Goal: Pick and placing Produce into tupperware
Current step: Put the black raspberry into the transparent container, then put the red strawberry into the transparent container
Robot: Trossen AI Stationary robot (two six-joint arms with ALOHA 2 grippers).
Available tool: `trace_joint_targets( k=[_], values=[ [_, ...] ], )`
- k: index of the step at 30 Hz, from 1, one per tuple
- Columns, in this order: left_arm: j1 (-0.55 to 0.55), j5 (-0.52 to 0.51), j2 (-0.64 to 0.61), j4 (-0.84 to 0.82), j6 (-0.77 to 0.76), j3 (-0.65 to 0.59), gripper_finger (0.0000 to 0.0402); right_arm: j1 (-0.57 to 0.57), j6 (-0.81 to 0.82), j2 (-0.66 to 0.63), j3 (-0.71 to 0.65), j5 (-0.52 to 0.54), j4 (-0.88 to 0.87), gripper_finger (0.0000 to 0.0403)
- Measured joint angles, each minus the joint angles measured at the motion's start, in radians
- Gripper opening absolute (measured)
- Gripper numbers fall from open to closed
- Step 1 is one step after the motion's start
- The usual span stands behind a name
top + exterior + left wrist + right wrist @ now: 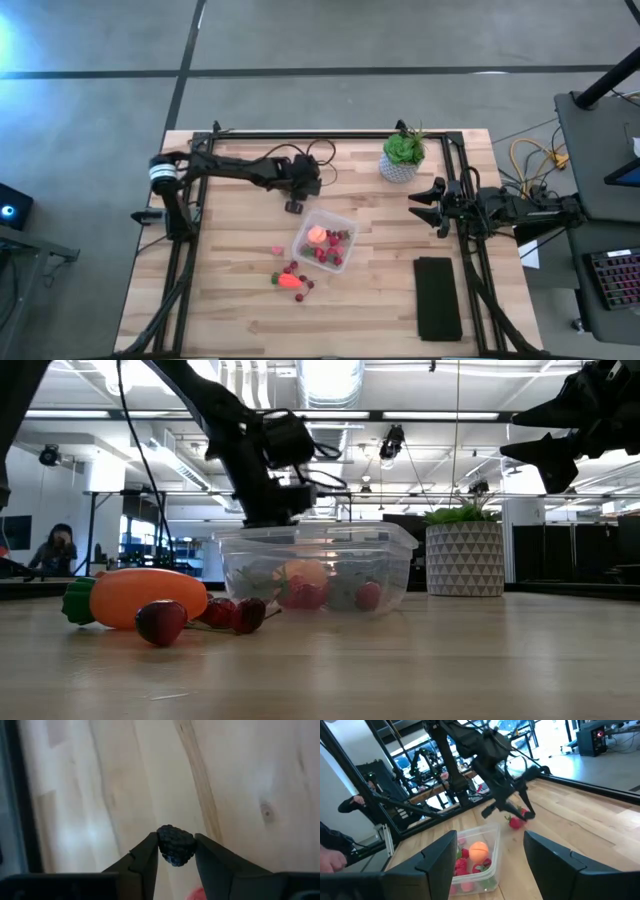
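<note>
The clear tupperware [326, 240] [315, 565] stands mid-table with a pink-orange round fruit [316, 236] and several red pieces inside. An orange carrot piece [290, 281] [140, 597] and red berries [162, 622] lie on the wood near it, and a pink piece [277, 250] lies to its left. My left gripper [295, 206] [175, 851] hovers just beyond the box's far-left corner, shut on a small dark bumpy berry [175, 845]. My right gripper [425, 204] [490, 837] waits open at the table's right side, above the wood. My left gripper pinches the dark bumpy berry [175, 846] between its two fingertips [150, 851], one on each side of it. The fingers point down at the table from above. The berry is lifted clear of the wood, and part of it shows past the fingertips.
A green potted plant [402, 157] [463, 555] stands at the far edge. A flat black slab [438, 298] lies near the table's right near corner. Bare wood [230, 240] lies left of the box. A person [55, 548] sits in the room beyond.
</note>
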Motion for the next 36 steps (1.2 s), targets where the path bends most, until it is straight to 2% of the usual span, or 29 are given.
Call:
trace_joint_targets(
  k=[3,5,11,14,24,29,32,36],
  values=[
    [0.001,-0.003,-0.062,-0.036,-0.024,-0.001,0.0104,0.000,0.000,0.000,0.000,0.000,0.000,0.0221],
    [-0.004,0.028,-0.115,-0.040,-0.095,-0.001,0.0104,0.000,0.000,0.000,0.000,0.000,0.000,0.0221],
    [-0.042,0.349,-0.249,-0.050,-0.402,-0.002,0.0104,0.000,0.000,0.000,0.000,0.000,0.000,0.0221],
    [-0.080,0.398,-0.283,-0.051,-0.484,-0.009,0.0104,0.000,0.000,0.000,0.000,0.000,0.000,0.0221],
    [-0.243,0.423,-0.237,-0.075,-0.571,-0.019,0.0105,0.000,0.000,0.000,0.000,0.000,0.000,0.0221],
    [-0.258,0.346,-0.211,-0.070,-0.654,-0.015,0.0109,0.000,0.000,0.000,0.000,0.000,0.000,0.0221],
    [-0.257,0.342,-0.211,-0.064,-0.657,-0.005,0.0129,0.000,0.000,0.000,0.000,0.000,0.000,0.0221],
    [-0.258,0.335,-0.211,-0.067,-0.676,-0.003,0.0174,0.000,0.000,0.000,0.000,0.000,0.000,0.0221]
  ],
)
